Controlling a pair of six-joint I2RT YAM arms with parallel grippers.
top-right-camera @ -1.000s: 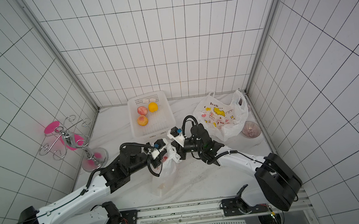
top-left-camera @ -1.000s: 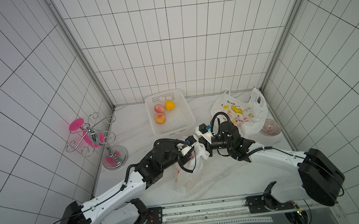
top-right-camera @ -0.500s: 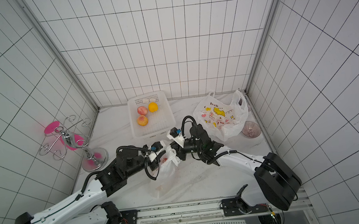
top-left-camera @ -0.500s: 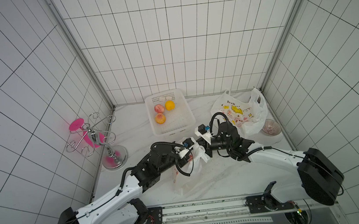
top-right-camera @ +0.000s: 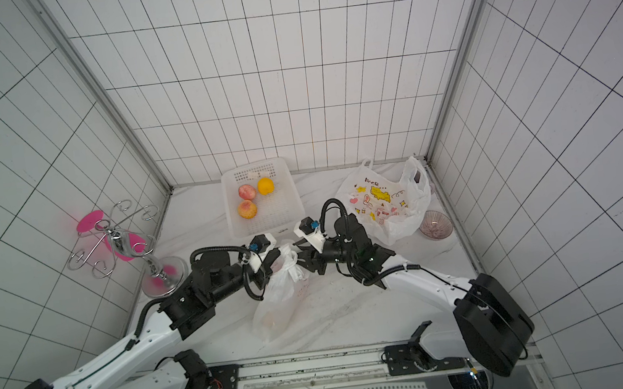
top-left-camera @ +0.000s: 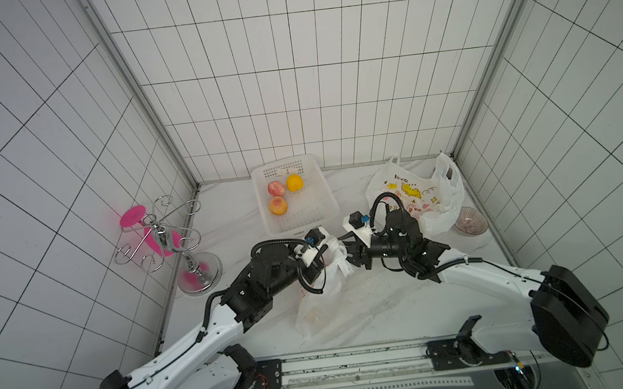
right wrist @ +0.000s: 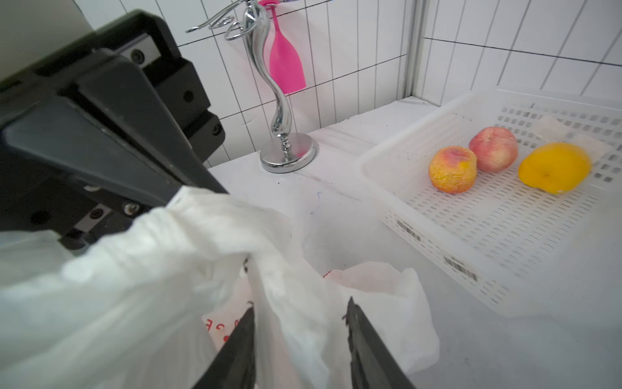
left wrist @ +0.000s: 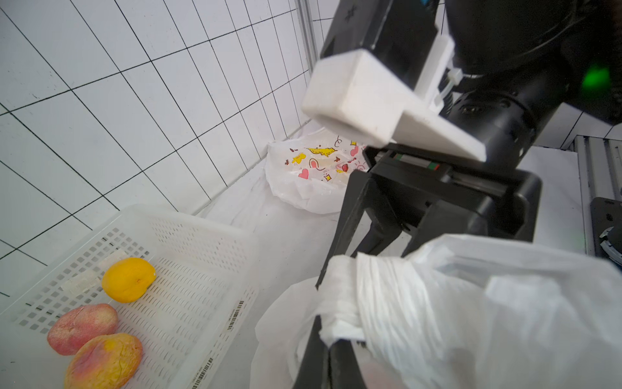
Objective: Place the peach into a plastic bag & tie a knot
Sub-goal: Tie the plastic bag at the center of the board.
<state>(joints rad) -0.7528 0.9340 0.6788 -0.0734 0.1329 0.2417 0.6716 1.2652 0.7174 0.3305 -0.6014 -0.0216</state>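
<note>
Bag (top-left-camera: 321, 294) lies mid-frame on the bench (top-left-camera: 386, 306) in both top views, its long axis running from the gathered neck at the upper end down toward the lower centre. A faint orange-pink shape low inside it (top-right-camera: 270, 320) is probably the peach, though the film blurs it. The neck sits between the two hands. Left hand (top-left-camera: 323, 260) comes in from frame-left and is clamped on a twisted white handle, which the left wrist view shows bunched at the fingers (left wrist: 323, 340). Right hand (top-left-camera: 351, 257) faces it from frame-right, just beside it, with jaws partly apart. In the right wrist view a loose strip of film passes between the fingers (right wrist: 356, 323) with a gap showing, so it is not pinched. My read is that the knot is unfinished and the right hand is nearer the free strip. Basket (top-left-camera: 316, 215), above the hands, holds two peaches (top-left-camera: 276, 187) and an orange (top-left-camera: 294, 183). Printed bag (top-left-camera: 409, 192) at right is slumped, its contents hidden.
</note>
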